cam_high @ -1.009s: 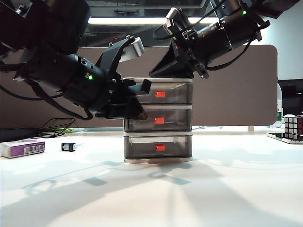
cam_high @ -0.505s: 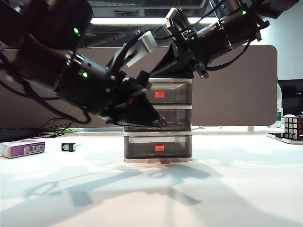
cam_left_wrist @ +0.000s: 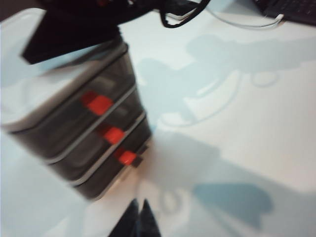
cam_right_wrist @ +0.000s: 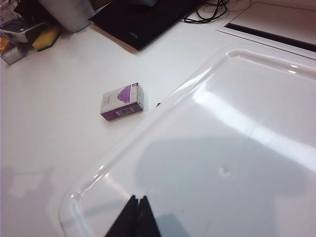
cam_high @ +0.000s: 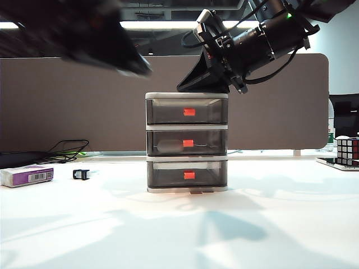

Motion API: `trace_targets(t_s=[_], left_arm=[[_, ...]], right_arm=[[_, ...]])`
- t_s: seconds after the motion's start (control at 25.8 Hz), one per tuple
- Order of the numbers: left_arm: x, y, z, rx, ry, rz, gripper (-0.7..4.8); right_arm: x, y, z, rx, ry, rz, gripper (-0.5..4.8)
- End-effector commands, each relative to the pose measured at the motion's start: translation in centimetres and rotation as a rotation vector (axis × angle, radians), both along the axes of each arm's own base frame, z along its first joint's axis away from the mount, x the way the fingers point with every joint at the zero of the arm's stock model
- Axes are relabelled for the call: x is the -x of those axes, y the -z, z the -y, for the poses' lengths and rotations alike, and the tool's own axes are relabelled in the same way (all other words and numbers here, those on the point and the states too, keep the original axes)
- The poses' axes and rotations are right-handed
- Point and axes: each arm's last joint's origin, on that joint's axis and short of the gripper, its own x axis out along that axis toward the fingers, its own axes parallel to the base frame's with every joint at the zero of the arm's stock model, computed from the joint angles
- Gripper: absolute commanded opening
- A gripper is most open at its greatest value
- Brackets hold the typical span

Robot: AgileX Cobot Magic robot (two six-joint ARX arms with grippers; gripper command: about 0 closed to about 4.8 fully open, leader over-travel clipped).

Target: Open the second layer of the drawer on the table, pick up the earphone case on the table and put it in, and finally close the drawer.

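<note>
Earphone case (cam_high: 168,146) inside second layer (cam_high: 187,143) of drawer (cam_high: 187,143), shut. Left gripper (cam_left_wrist: 138,217) pressed together, raised clear of drawer. Right gripper (cam_right_wrist: 135,213) pressed together atop drawer.

Behind the white surface (cam_high: 280,224) you see a long brown-grey partition panel (cam_high: 67,101) with a rounded upper corner at 2 o'clock. Above it, at 12 o'clock, a bright strip light (cam_high: 157,25) glows against a dark ceiling. At 3 o'clock a pale wall (cam_high: 345,61) shows beside the panel. Soft, broad shadows lie across the surface toward 6 o'clock. At 9 o'clock black cables (cam_high: 67,148) loop along the panel's foot.
</note>
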Motion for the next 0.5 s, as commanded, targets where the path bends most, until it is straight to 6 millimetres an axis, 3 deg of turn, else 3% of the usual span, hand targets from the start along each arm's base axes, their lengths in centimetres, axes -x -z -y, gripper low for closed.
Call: trace_targets(t_s=[0.04, 0.23, 0.5], left_arm=[[1.9, -1.0, -1.8, -0.045, -0.067, 0.02, -0.06], [3.3, -1.4, -3.5, -0.048, -0.093, 0.002, -0.05], [4.8, -1.3, -5.8, -0.052, -0.177, -0.003, -0.05]], right_arm=[[0.4, 0.0, 0.1, 0.007, 0.006, -0.016, -0.05], [0.8, -1.9, 0.3, -0.029, 0.006, 0.069, -0.05], [3.2, -5.7, 1.3, -0.038, 0.025, 0.144, -0.05]])
